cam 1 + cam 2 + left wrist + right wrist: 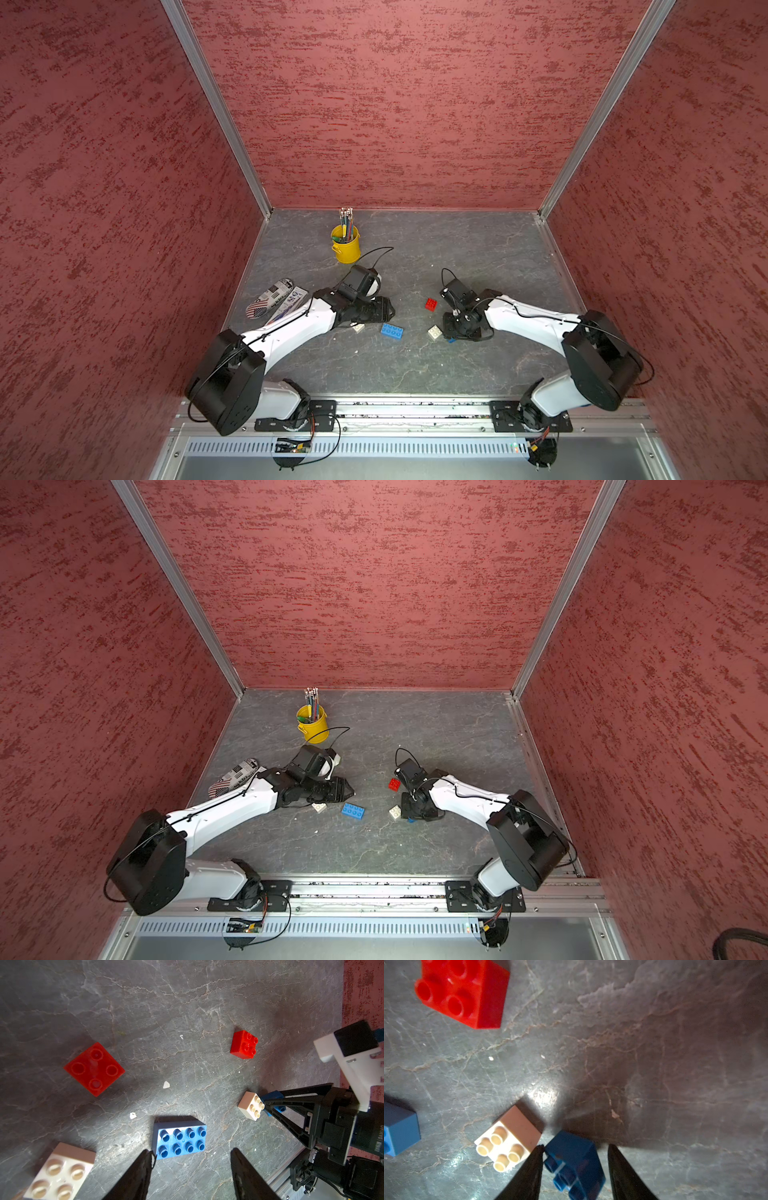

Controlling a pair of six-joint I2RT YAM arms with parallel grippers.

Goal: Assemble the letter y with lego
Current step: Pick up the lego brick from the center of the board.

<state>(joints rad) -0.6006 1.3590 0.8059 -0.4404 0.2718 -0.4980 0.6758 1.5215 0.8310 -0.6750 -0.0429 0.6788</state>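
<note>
The red brick (467,991), white brick (508,1142) and blue rectangle (179,1139) are smooth, glossy moulded plastic. The counter (187,1001) beneath looks like grey veined stone with a dull sheen and fine scratches. The walls (415,104) carry a rough, matt red texture edged by brushed metal rails (216,108), and the yellow bucket (347,251) looks gloss-painted.

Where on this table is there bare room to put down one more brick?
Bare: the far right corner of the table, beyond the right claw; also the near strip between the long blue brick and the front rail. Crowded: the middle, from the left claw to the red brick.
</note>
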